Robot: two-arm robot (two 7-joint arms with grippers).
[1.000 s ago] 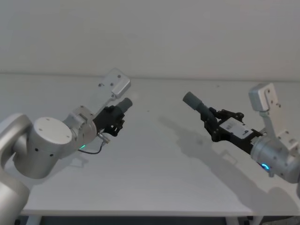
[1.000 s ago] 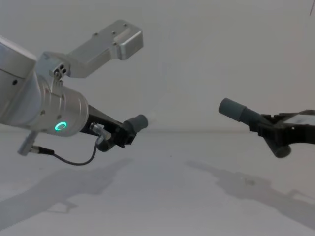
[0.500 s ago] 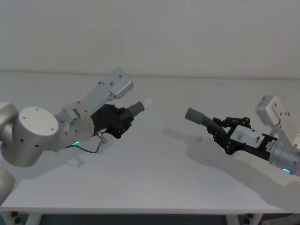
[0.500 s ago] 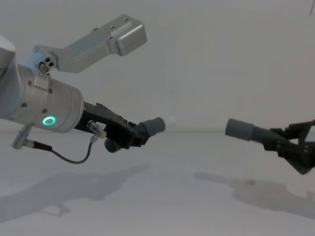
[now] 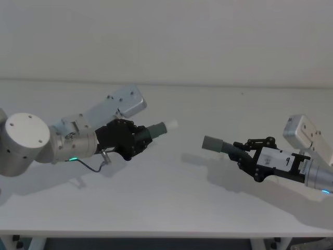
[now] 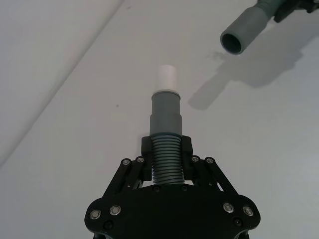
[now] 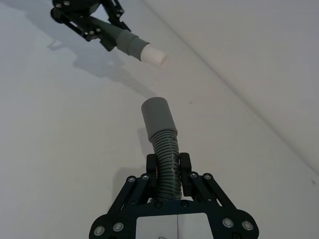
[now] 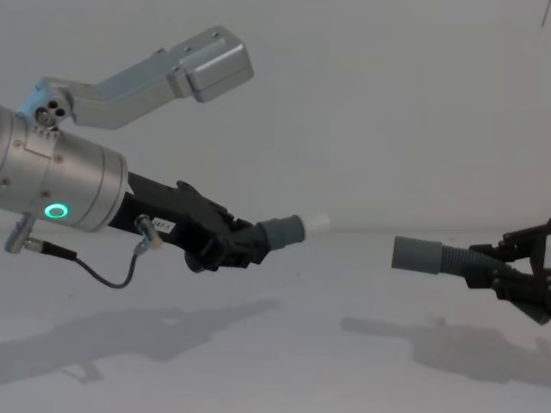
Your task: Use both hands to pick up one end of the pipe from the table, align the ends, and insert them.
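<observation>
Now we are at the aligning step, with both pieces off the white counter [image 5: 166,203]. On the left, the left gripper [image 5: 140,138] hovers above it, its fingers [image 6: 146,145] closed on the ribbed middle of the tipped pipe piece [image 5: 156,129], whose whitish tip [image 5: 170,125] points rightward. Across a clear gap, the open cuff [image 5: 212,142] of the other pipe piece [image 5: 231,149] faces it, gripped at its ribs by the right gripper [image 5: 247,159]. We judge the axes not yet in line — in the chest view the tip rides higher and tilts upward. Next we must bring both onto one axis — then close the gap straight.
</observation>
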